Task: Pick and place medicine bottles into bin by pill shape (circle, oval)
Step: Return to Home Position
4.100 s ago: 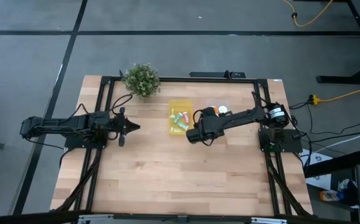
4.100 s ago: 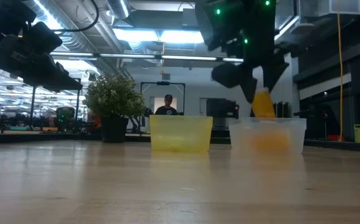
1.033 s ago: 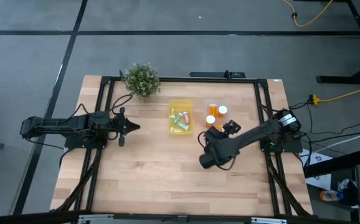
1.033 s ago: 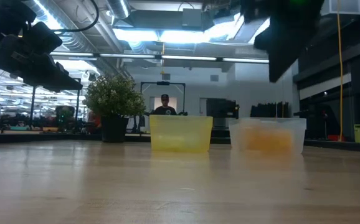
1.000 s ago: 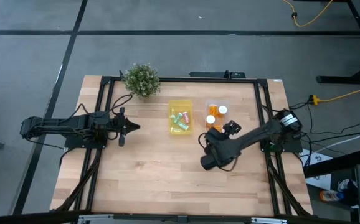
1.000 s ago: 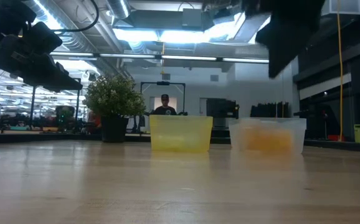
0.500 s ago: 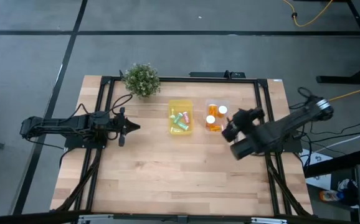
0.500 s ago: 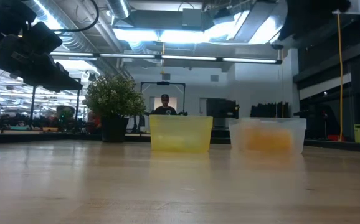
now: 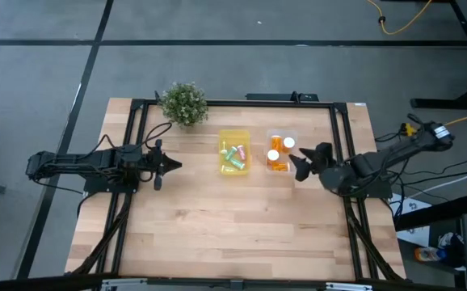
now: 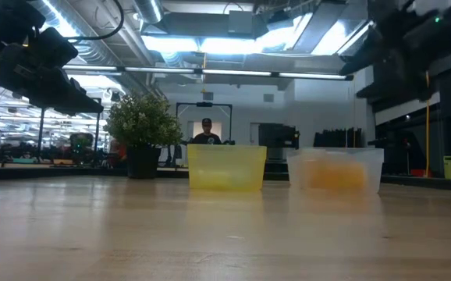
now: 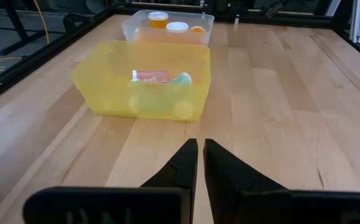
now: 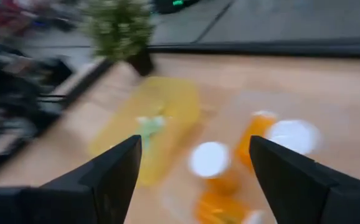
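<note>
In the right wrist view the orange bottles [image 12: 212, 162], the yellow bin [image 12: 174, 102] and the plant [image 12: 114, 25] are blurred, and in the low view the transparent bin [image 10: 335, 154], at 3 o'clock from the yellow one, shows only an orange haze inside.

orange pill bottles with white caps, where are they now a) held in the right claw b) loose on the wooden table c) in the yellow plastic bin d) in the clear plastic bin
d: the orange pill bottles with white caps sit inside the clear plastic bin; the right claw is open and empty.
</note>
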